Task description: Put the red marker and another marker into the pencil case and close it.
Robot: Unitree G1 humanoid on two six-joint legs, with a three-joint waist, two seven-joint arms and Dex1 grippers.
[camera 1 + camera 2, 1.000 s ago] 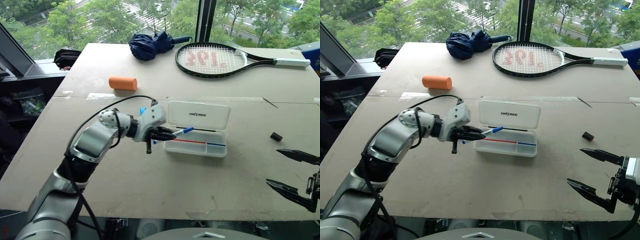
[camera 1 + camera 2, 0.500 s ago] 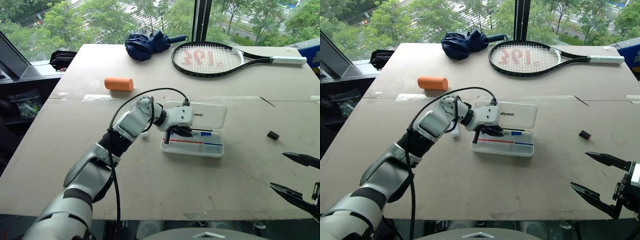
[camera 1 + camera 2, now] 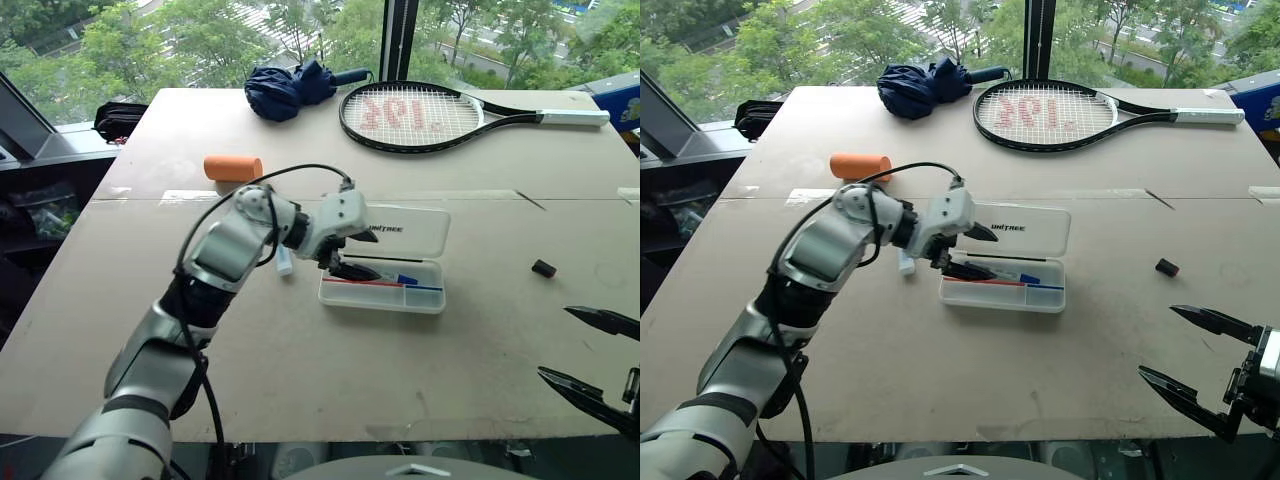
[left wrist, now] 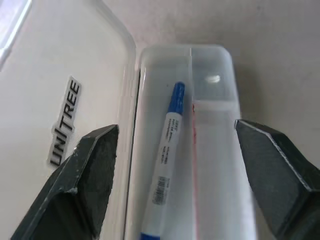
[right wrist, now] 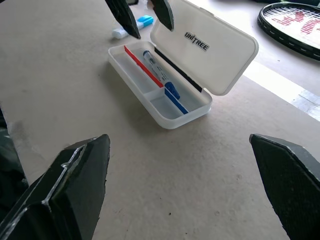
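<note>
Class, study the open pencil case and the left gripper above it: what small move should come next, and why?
Probably lift the left gripper clear of the pencil case. Its fingers are open and empty, a blue-capped marker already lies in the tray, and another marker waits on the table beside the case.

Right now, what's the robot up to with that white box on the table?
The left hand hangs open over the pencil case, whose lid stands up. A blue-capped marker lies loose in the tray, touched by neither finger. Another marker with a light blue cap lies on the table beside the case. The right hand waits open near the table's front edge. The lid is not yet closed.
</note>
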